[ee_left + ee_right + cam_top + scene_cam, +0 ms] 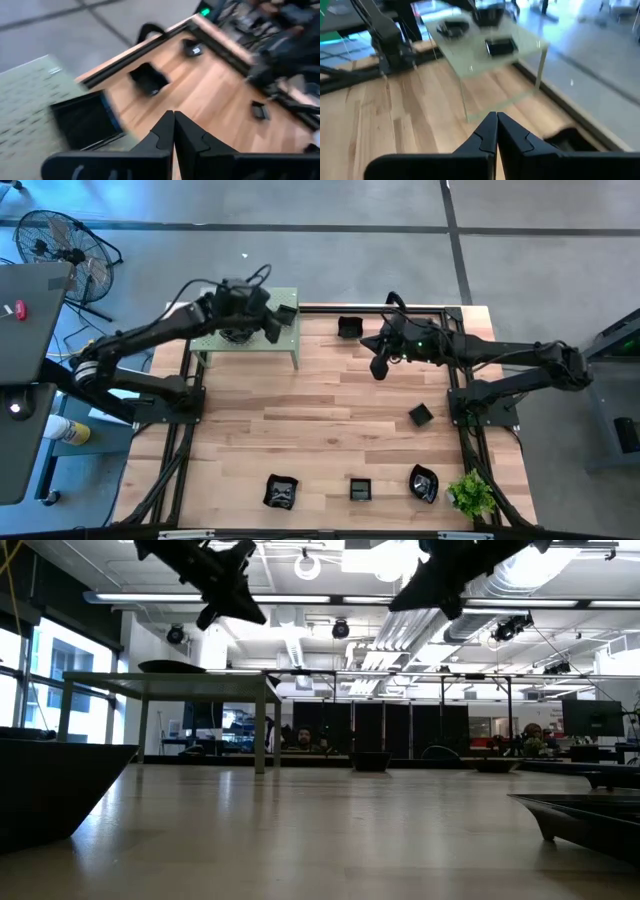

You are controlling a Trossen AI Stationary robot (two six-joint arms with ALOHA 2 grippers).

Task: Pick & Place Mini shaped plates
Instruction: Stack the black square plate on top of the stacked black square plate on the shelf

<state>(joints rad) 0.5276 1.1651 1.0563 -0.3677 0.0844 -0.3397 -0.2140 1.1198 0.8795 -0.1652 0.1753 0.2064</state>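
Nearest, along the 6 o'clock edge of the pale plank bench [320,430], three glossy black mini plates sit in a row: a ruffled one [281,492], a small square one [360,489] and a leaf-like one [423,483], with a green plant [471,495] at 5 o'clock. The low view cuts these to dark rims at its sides, their shapes unreadable. Toward 3 o'clock lies a small square plate [420,415].

Farther back, the right gripper [378,367] hangs above the bench at 1 o'clock; its wrist view shows the fingers [487,131] pressed together on nothing. A deep square plate [349,328] rests at the 12 o'clock edge.

At 11 o'clock stands a green perforated shelf [290,345] on thin legs. The left gripper [272,332] hovers over it, fingers [165,132] together and empty. The left wrist view shows the flat square plate [85,121] most clearly; another plate [452,27] beyond it is blurred.
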